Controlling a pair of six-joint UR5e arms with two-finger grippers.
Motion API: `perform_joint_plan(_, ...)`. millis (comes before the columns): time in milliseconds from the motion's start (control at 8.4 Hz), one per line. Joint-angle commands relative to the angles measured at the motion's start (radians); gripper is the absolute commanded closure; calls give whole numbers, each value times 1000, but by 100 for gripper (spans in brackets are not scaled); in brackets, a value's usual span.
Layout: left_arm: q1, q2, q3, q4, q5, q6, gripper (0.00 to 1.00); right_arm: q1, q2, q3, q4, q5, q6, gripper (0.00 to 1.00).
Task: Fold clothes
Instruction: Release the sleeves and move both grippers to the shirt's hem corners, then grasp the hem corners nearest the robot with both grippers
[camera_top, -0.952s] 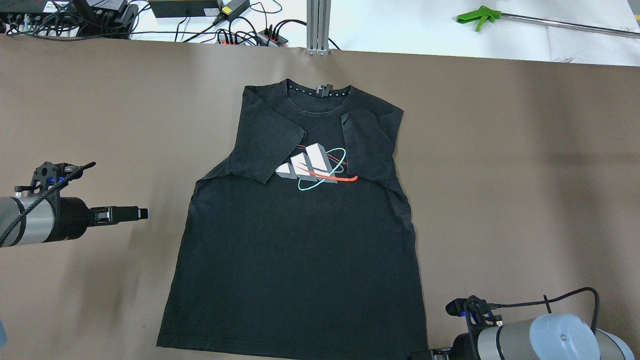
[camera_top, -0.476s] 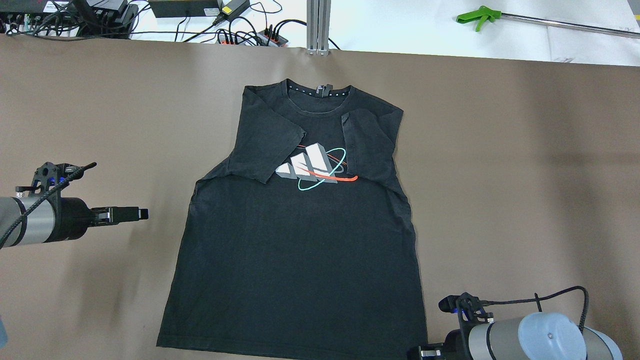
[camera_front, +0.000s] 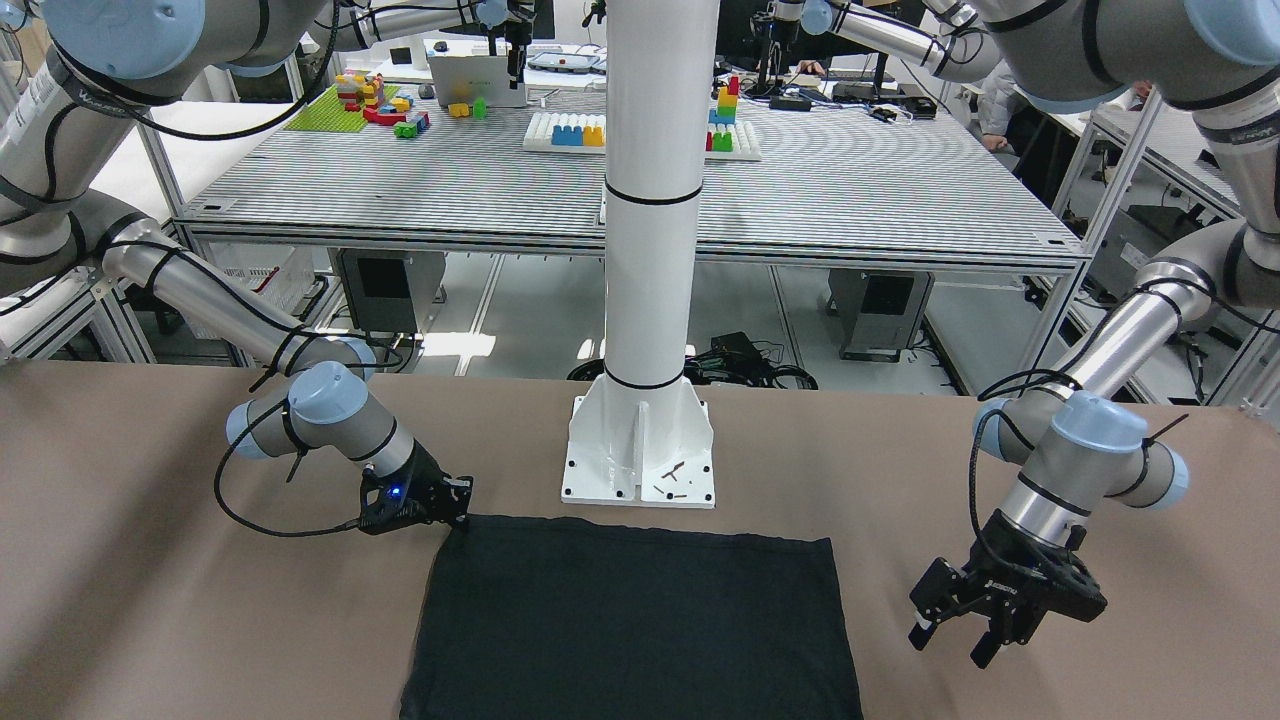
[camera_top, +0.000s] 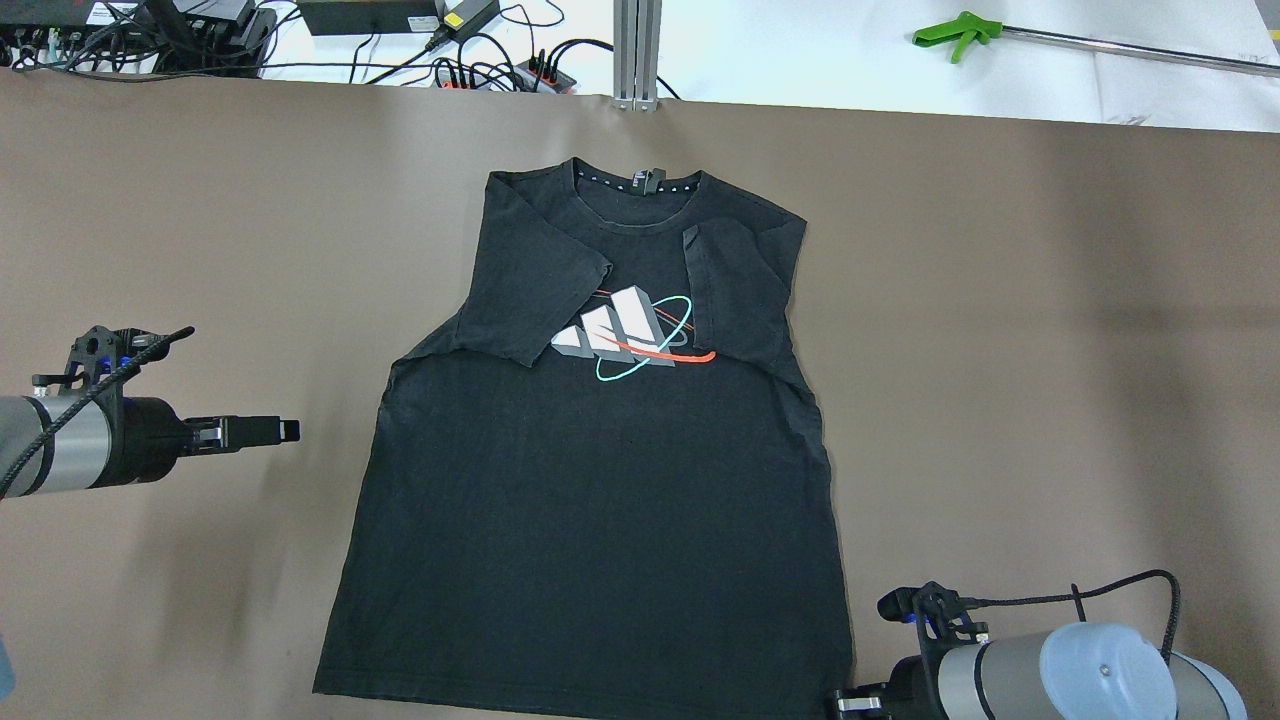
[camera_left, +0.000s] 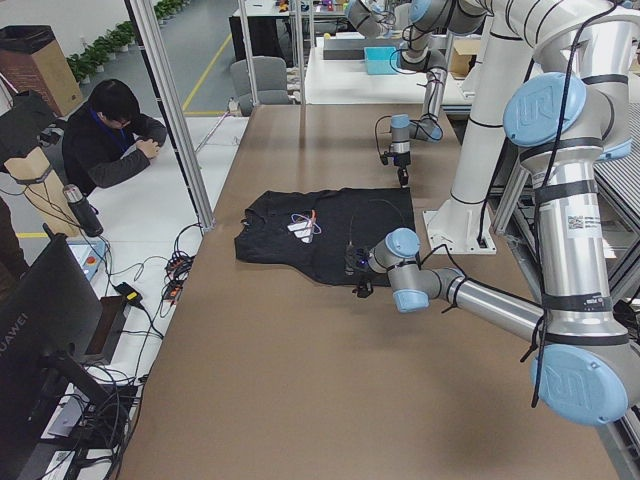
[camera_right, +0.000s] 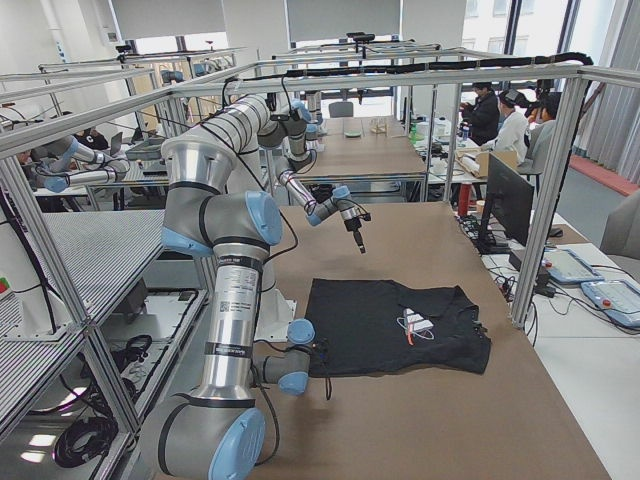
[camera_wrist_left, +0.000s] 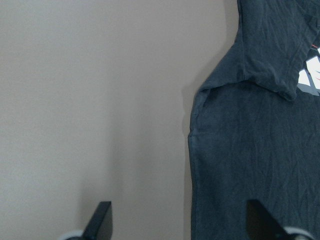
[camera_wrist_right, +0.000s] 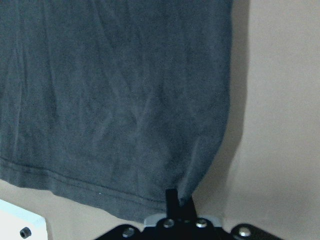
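On my brown table (camera_top: 1000, 350), black shirt (camera_top: 600, 500) lies flat, print up, sleeves tucked in. Long axis runs straight away from me: hem (camera_wrist_right: 75, 182) at my edge, collar (camera_top: 640, 195) far. My right gripper (camera_wrist_right: 174, 196) sits at the hem's right corner, jaws drawn together, cloth puckering above them. I read that as a pinch. My left gripper (camera_front: 948, 645) is spread wide, holding nothing, off the shirt's left side edge at mid-body, not touching. Right arm is nearer. Judgement: the left hem corner lies back toward me and inward from the left tool.
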Motion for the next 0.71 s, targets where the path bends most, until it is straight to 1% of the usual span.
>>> perform_joint_plan(0, 78, 3, -34, -4, 16, -71, 6, 6, 0, 18, 9, 1, 0, 100)
perform_joint_plan(119, 182, 41, -87, -1, 106, -116, 6, 8, 2, 27, 11, 3, 0, 100)
perform_joint_plan(238, 267, 62, -104, 0, 198, -144, 6, 8, 2, 39, 13, 3, 0, 100)
perform_joint_plan(357, 328, 66, -108, 0, 252, -185, 6, 11, 0, 48, 13, 3, 0, 100)
perform_joint_plan(595, 476, 79, -97, 0, 409, -225, 6, 15, 0, 49, 13, 3, -2, 100)
